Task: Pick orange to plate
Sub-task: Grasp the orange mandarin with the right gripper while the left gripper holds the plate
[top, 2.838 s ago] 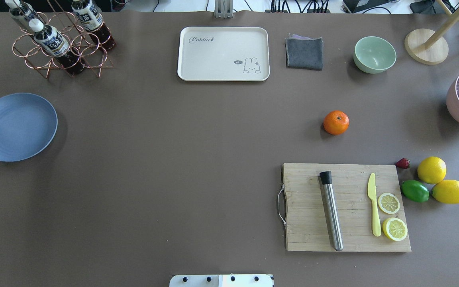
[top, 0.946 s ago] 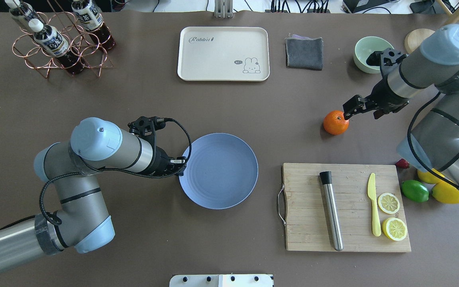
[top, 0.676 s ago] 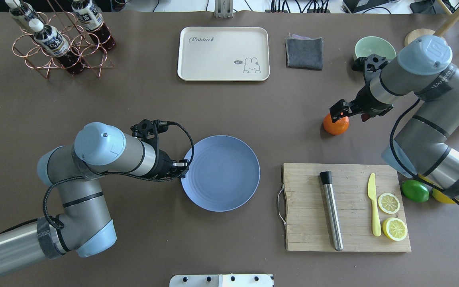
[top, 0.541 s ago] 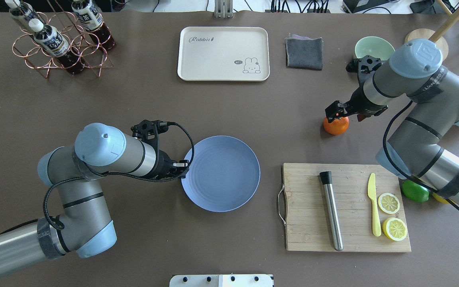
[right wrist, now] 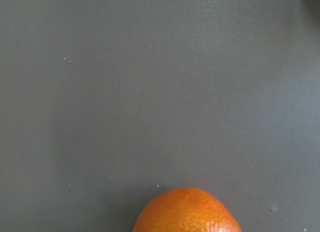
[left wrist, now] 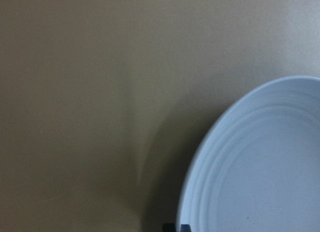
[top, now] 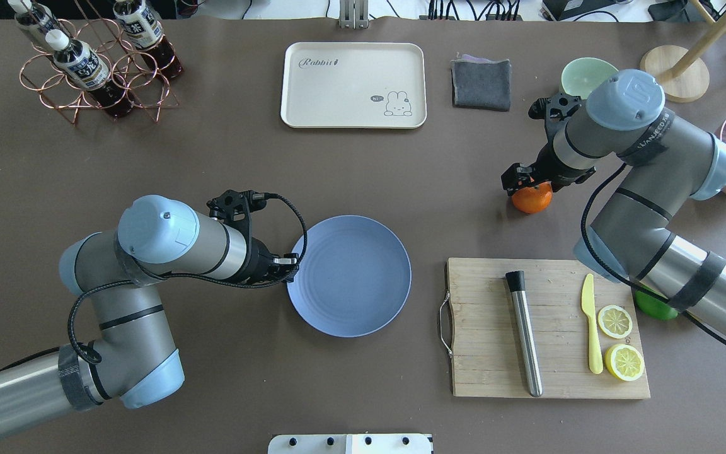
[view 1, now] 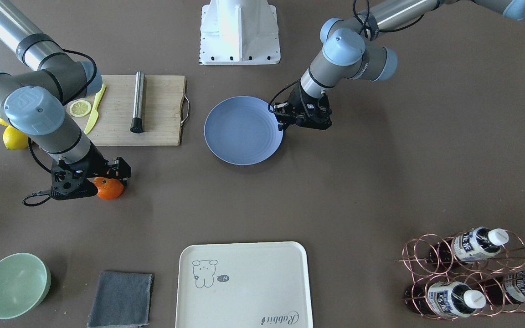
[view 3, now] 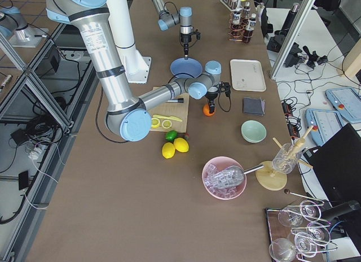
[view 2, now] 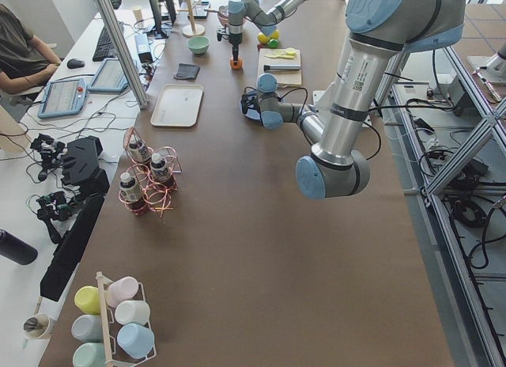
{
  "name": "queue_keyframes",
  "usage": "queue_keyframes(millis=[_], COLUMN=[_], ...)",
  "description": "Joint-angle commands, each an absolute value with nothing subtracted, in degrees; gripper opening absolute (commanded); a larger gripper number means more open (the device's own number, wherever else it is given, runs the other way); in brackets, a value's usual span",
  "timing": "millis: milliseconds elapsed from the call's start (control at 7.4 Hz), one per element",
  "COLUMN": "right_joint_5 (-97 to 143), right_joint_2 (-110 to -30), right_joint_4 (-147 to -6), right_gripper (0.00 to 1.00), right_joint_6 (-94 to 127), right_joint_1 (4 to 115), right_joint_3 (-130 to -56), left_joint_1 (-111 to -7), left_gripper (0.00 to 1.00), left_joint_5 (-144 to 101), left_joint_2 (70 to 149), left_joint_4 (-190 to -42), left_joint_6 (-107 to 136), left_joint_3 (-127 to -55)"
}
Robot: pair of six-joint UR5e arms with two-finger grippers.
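Note:
The orange (top: 533,199) (view 1: 109,188) rests on the brown table, beyond the cutting board. My right gripper (top: 525,185) (view 1: 106,178) hangs low right over it, open, with a finger (view 1: 119,170) beside the fruit. The right wrist view shows only the top of the orange (right wrist: 187,212) at its bottom edge. At the table's middle lies the periwinkle-blue plate (top: 350,277) (view 1: 242,130). My left gripper (top: 290,267) (view 1: 285,121) is shut on its left rim. The plate (left wrist: 260,162) fills the lower right of the left wrist view.
A wooden cutting board (top: 483,328) carries a metal muddler, a yellow knife and lemon slices. A lime (top: 651,306) peeks out under my right arm. At the far edge are a cream tray (top: 353,85), grey cloth (top: 481,83), green bowl (top: 576,74) and bottle rack (top: 95,60).
My left arm brought the plate from the far left to the table's middle and has stopped. My right gripper moved left and down until it stands over the orange.

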State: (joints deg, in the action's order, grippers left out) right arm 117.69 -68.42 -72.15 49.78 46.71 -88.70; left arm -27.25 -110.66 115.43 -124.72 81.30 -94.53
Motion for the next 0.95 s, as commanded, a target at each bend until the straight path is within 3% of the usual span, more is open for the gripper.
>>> queue_keyframes(millis=[0,135,405,811], right_joint_5=[117.6,117.8,118.2,116.0], right_joint_2=[-68.5,-68.5,-66.9,-61.6], right_joint_4=[-72.2,-72.2,-72.7,-72.9], right_gripper=[0.43,0.0,0.0,0.0], right_joint_6=[49.9,49.7,50.5,67.2], right_joint_1=[46.7,46.7,46.8,39.6], right_joint_3=[-88.6,-88.6,-90.8,-96.3], left_joint_1=[-27.2,-27.2,-27.6,-35.2], left_gripper=[0.59,0.59,0.79,0.91], left_joint_5=[-110.6,-110.6,-110.6,-115.7], left_joint_2=[115.4,115.3,115.2,109.4], left_joint_4=[-124.7,-124.7,-124.7,-124.2], left_joint_6=[81.3,81.3,81.4,79.1], left_joint_3=[-94.7,-94.7,-96.1,-101.3])
